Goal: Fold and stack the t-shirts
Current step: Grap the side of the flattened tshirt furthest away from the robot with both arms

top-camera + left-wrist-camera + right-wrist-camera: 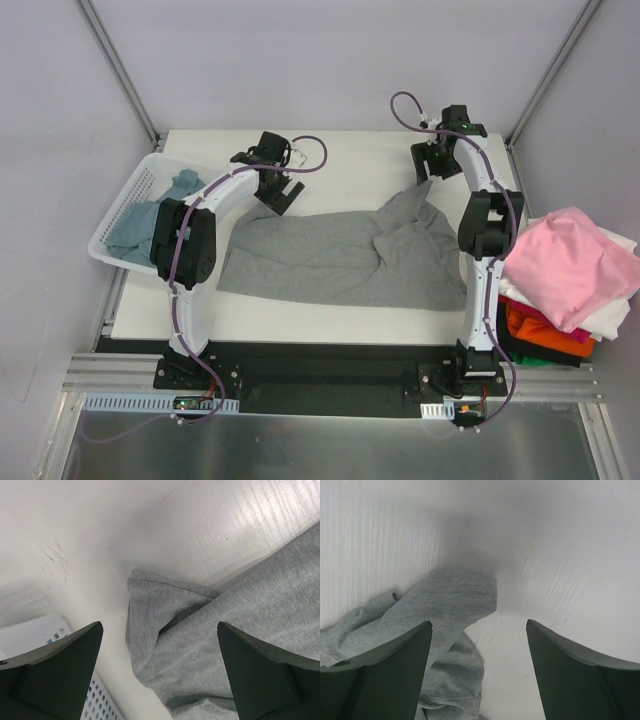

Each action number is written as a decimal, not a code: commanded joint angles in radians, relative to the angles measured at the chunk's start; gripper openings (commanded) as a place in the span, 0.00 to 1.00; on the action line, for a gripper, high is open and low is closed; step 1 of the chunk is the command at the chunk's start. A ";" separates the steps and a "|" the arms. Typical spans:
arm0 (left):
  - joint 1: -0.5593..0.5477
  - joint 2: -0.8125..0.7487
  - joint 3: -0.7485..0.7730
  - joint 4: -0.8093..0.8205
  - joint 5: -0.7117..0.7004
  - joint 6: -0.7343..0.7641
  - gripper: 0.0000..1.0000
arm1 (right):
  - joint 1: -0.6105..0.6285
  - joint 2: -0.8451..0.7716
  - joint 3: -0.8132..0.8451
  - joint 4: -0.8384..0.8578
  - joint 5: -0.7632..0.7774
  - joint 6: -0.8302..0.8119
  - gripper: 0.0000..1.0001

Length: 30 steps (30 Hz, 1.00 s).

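**Grey tee laid out, no fold made yet**

I've got the grey t-shirt (340, 255) spread but rumpled mid-worktop (350, 160). My left claw (282, 192) hangs wide and empty over its far-left sleeve. The right claw (428, 165), jaws apart and empty, hangs over its far-right sleeve. Left of the grey shirt, a blue-teal tee (135, 225) waits in the basket (112, 222). Right of it lie pink (570, 265), white (612, 318) and orange (540, 335) tees, piled up. I'd call that the finished stack.

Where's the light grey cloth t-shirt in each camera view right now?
Top external: light grey cloth t-shirt spread across the middle of the picture.
Left wrist: one end fills the lower right.
Right wrist: another end lies at lower left.
Shared landmark: the white table beneath it in all three.
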<state>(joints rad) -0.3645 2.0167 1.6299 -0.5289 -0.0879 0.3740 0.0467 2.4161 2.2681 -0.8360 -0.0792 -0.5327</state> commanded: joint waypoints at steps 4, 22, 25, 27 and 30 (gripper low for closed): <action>0.012 0.001 -0.004 0.006 -0.009 -0.015 0.99 | -0.016 0.015 0.068 -0.058 -0.082 0.051 0.80; 0.010 -0.003 -0.015 0.009 -0.010 -0.015 0.99 | -0.018 0.086 0.116 -0.092 -0.151 0.056 0.69; 0.010 0.002 -0.016 0.010 -0.013 -0.015 0.99 | -0.019 0.086 0.120 -0.083 -0.160 0.059 0.63; 0.010 0.004 -0.018 0.010 -0.021 -0.012 0.99 | -0.019 0.086 0.122 -0.078 -0.163 0.059 0.56; 0.012 0.008 -0.016 0.012 -0.023 -0.009 0.99 | -0.018 0.086 0.120 -0.075 -0.174 0.060 0.39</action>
<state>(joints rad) -0.3645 2.0171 1.6203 -0.5274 -0.0891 0.3740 0.0269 2.5038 2.3413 -0.9058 -0.2157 -0.4816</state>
